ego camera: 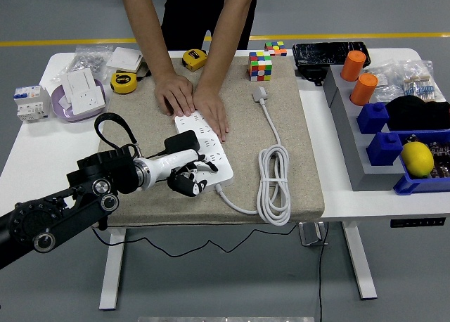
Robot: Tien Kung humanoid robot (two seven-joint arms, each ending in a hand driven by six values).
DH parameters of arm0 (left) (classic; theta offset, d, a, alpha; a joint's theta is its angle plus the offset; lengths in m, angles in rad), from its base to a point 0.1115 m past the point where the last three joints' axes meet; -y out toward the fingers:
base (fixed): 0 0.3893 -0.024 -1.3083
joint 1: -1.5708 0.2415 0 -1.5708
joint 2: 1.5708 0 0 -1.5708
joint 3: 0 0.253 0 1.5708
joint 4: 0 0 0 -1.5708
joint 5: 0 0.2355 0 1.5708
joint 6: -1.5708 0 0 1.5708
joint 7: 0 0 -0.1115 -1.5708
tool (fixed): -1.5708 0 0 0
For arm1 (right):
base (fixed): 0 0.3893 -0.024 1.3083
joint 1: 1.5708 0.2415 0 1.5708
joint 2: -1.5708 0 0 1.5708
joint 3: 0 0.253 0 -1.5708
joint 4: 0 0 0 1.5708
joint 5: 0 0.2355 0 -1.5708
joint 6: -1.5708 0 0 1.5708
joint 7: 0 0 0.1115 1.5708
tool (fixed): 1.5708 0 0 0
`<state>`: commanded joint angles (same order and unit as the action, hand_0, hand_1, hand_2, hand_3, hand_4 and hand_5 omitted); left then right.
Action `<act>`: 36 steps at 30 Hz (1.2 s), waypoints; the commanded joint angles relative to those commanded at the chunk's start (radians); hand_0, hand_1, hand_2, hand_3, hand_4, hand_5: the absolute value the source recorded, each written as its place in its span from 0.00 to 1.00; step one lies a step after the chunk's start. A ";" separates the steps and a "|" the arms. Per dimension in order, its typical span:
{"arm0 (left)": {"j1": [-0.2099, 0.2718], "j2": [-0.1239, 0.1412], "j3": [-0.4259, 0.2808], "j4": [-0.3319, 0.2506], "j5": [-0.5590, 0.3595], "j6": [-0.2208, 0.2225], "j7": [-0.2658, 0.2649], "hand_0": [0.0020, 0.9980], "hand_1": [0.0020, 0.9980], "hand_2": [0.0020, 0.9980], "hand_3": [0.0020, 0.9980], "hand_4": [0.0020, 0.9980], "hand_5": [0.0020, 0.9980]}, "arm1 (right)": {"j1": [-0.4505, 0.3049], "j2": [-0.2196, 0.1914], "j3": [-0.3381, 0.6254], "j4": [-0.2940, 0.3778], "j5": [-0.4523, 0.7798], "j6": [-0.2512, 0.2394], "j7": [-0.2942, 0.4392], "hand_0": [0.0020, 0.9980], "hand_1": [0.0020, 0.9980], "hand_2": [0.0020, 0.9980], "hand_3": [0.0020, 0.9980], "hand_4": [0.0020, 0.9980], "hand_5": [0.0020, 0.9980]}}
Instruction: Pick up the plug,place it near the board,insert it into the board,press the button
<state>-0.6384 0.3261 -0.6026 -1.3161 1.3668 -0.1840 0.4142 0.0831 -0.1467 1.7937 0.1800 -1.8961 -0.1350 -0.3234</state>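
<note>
A white power strip [211, 150] lies on the beige mat [281, 69]. A person's two hands [190, 100] press down on its far end. My left hand [187, 180] hovers at the strip's near left corner, its fingers curled. A black plug [172, 145] sits at the top of that hand, against the strip's left edge; whether it is seated in a socket is hidden. My arm's black cable [112, 125] loops back over my forearm. The right arm is out of view.
The strip's white cable [274, 188] lies coiled on the mat's right, ending in a white plug [261, 94]. At the back stand two yellow tape measures [124, 81], a colour cube [260, 66] and a socket box [81, 93]. Grey and blue bins [373, 118] fill the right.
</note>
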 joint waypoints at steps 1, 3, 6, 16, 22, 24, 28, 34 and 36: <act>-0.001 0.000 0.000 0.001 0.000 0.000 0.000 0.10 0.02 0.17 0.79 0.41 0.04 | 0.000 0.000 0.000 0.000 -0.001 0.000 0.000 0.97 0.68 0.60 0.59 1.00 0.70; -0.001 -0.001 -0.001 0.003 0.000 0.001 -0.002 0.10 0.02 0.17 0.79 0.41 0.03 | 0.001 0.000 0.000 0.000 0.001 0.000 0.000 0.97 0.68 0.60 0.59 1.00 0.70; -0.001 -0.002 0.000 0.006 -0.002 0.001 -0.002 0.10 0.02 0.17 0.79 0.41 0.03 | 0.000 0.000 0.001 0.000 -0.001 0.000 -0.001 0.97 0.68 0.60 0.59 1.00 0.70; 0.004 -0.004 0.003 0.019 -0.007 -0.005 0.002 0.10 0.02 0.17 0.83 0.41 0.03 | -0.004 0.000 0.003 0.000 -0.006 0.001 0.000 0.97 0.68 0.60 0.59 1.00 0.70; 0.005 -0.007 0.005 0.030 -0.011 -0.007 0.005 0.10 0.02 0.17 0.82 0.41 0.03 | -0.006 0.000 0.003 0.000 -0.008 0.001 0.000 0.97 0.68 0.60 0.59 1.00 0.70; 0.004 -0.008 0.008 0.040 -0.015 -0.004 0.002 0.10 0.02 0.17 0.82 0.41 0.03 | -0.006 0.000 0.002 0.000 -0.007 0.001 0.000 0.97 0.68 0.60 0.59 1.00 0.70; 0.000 -0.013 0.010 0.057 -0.020 0.000 -0.003 0.10 0.02 0.17 0.82 0.41 0.03 | -0.005 0.000 0.002 0.000 -0.007 0.001 0.000 0.97 0.68 0.60 0.59 1.00 0.70; 0.002 -0.011 -0.007 0.046 -0.001 0.005 -0.006 0.10 0.02 0.16 0.81 0.40 0.03 | -0.004 -0.001 0.004 0.000 -0.008 0.001 0.000 0.97 0.68 0.60 0.59 1.00 0.70; 0.004 -0.010 -0.018 0.034 0.010 0.007 -0.006 0.10 0.02 0.16 0.81 0.40 0.03 | -0.004 -0.001 0.004 0.000 -0.007 0.001 0.000 0.97 0.68 0.60 0.59 1.00 0.70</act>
<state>-0.6346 0.3158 -0.6209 -1.2826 1.3772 -0.1773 0.4081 0.0786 -0.1479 1.7979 0.1800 -1.9029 -0.1342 -0.3237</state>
